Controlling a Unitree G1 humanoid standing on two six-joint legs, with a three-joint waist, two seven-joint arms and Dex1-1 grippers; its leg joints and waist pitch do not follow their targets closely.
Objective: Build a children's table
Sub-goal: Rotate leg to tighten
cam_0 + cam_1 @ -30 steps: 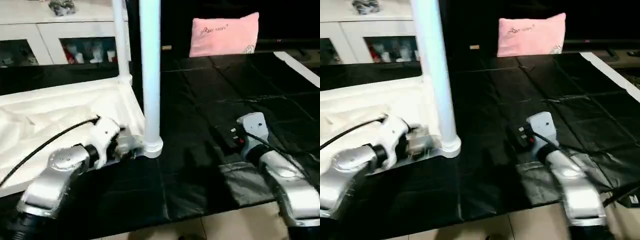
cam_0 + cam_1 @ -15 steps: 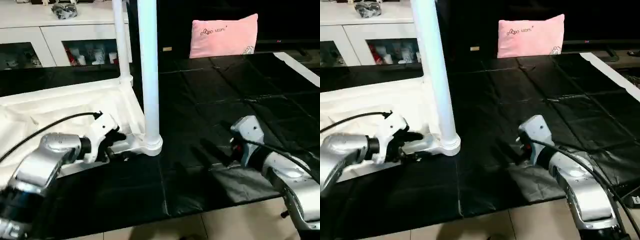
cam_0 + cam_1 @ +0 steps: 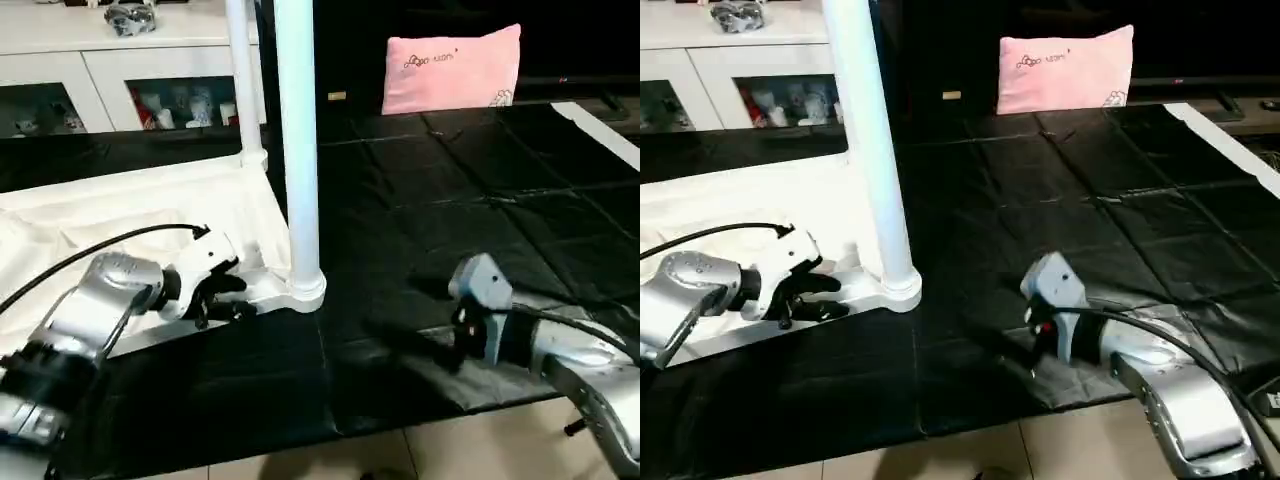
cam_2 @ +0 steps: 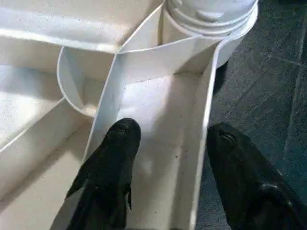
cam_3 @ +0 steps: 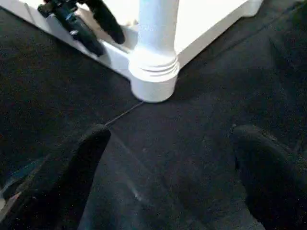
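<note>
Currently the tabletop [image 3: 150, 215] lies upside down on the black sheet [image 3: 440, 200], ribbed underside facing up, toward my left side. One leg [image 3: 298, 150] stands upright in the near corner socket [image 3: 305, 290]; a second leg [image 3: 240, 80] stands upright in the corner socket behind it.

My left gripper [image 3: 228, 295] sits at the near edge of the tabletop, just beside the near socket. In the left wrist view my fingers [image 4: 110, 163] stand partly apart and straddle the thin outer wall [image 4: 204, 143] of the tabletop: one finger is inside the rib compartment next to the socket, the other is outside over the black sheet. I cannot tell whether either finger presses on the wall. A black cable [image 3: 90, 255] runs from my left wrist across the tabletop.

My right gripper [image 3: 1005, 345] is low over the black sheet, well apart from the tabletop, pointing toward the near leg. In the right wrist view my fingers [image 5: 81, 158] are spread wide with nothing between them; the base of the near leg and its socket lie straight ahead, and my left gripper shows beside it at the tabletop edge.

Behind the work area stands a white cabinet [image 3: 100, 70] with glass doors. A pink pillow [image 3: 452, 68] stands at the far edge of the black sheet. Pale floor tiles [image 3: 480, 450] show at the near edge of the sheet.
</note>
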